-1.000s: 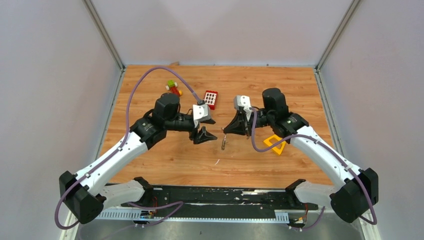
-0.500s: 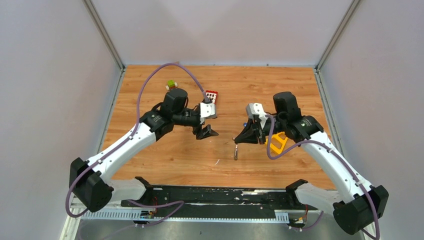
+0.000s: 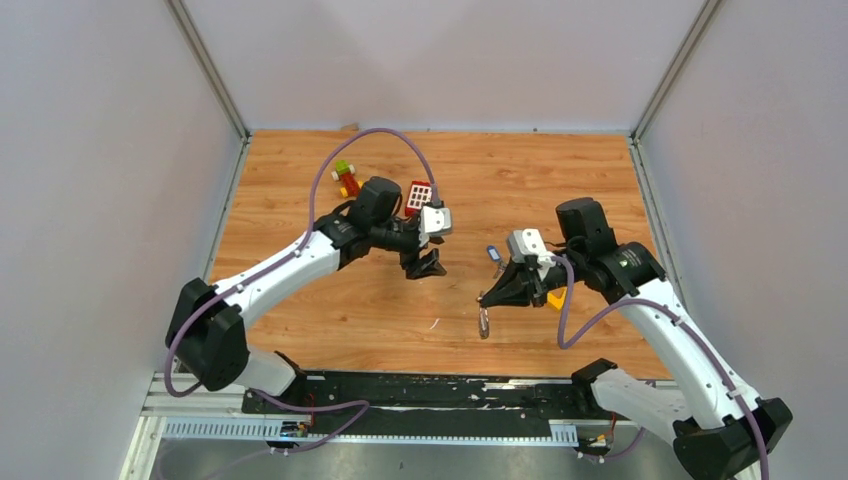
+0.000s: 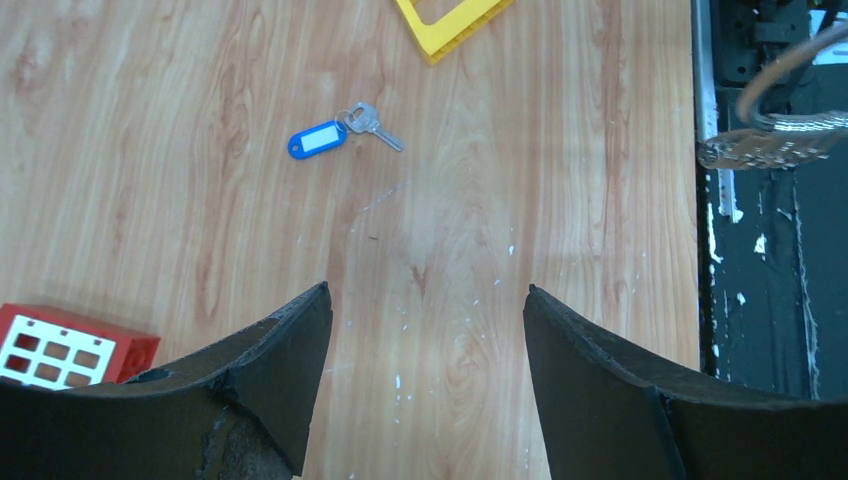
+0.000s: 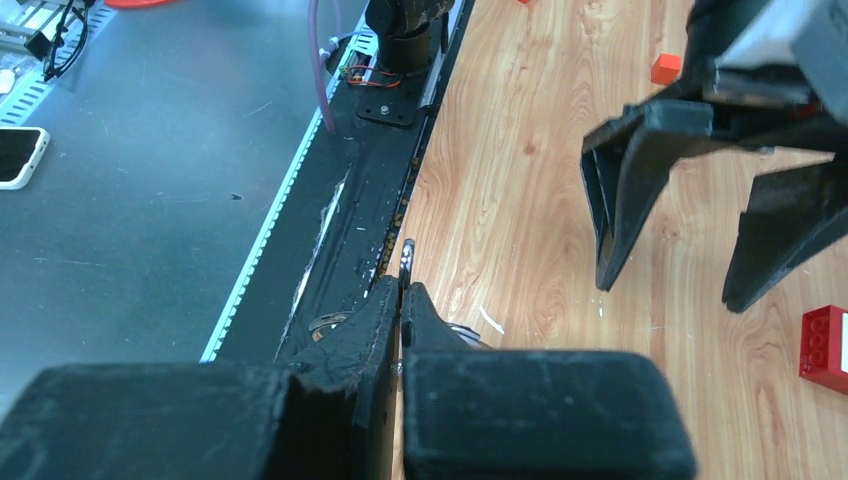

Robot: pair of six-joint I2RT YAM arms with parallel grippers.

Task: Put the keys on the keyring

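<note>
Low in the overhead view's centre, the right gripper [image 3: 484, 299] pinches the keyring [image 3: 484, 322], which dangles beneath; the left gripper [image 3: 428, 266] hangs spread, empty. Flat on the table [image 3: 560, 175], the blue-tagged key [image 3: 494, 254] could skid from a grab, being so thin.

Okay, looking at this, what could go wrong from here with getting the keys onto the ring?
1. The right end effector grips the keyring by its thin edge only. The hanging ring could swing or twist out of the pinch.
2. The blue-tagged key lies flat on the table. The open left end effector may shove it instead of lifting it.
</note>
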